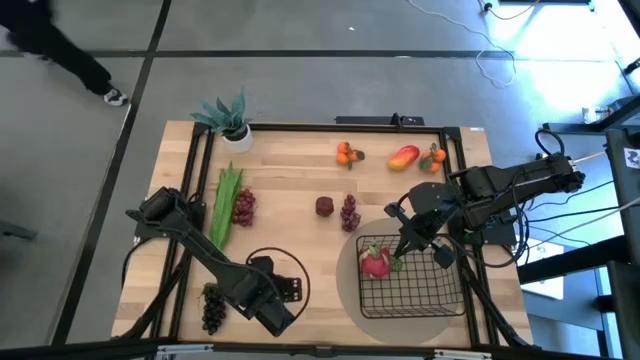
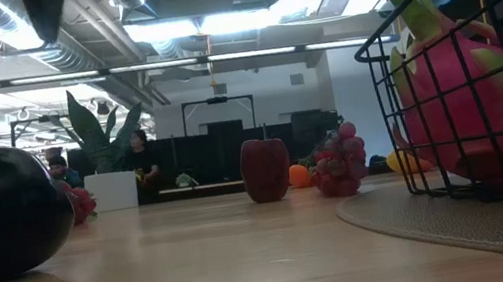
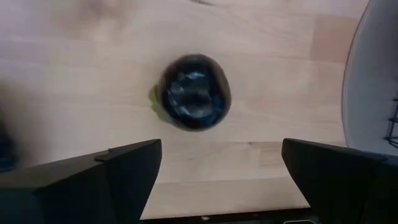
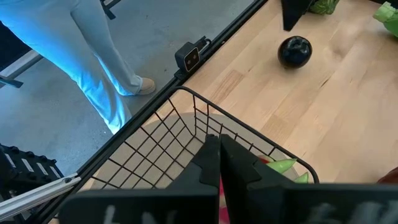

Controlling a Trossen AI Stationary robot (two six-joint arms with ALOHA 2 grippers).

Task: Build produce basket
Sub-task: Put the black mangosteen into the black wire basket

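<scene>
At the table's near left, the left gripper (image 1: 277,305) hangs with its fingers spread and nothing between them, over a round dark fruit (image 3: 193,92) lying loose on the wood. In the middle stand a dark red fruit (image 1: 325,206) and a grape bunch (image 1: 349,213). To the right, the basket (image 1: 435,290) sits on a grey mat (image 1: 350,270) with the pink dragon fruit (image 1: 376,263) inside at its left end, and the right gripper (image 1: 408,247) hovers just over that corner, fingers pressed together on nothing.
</scene>
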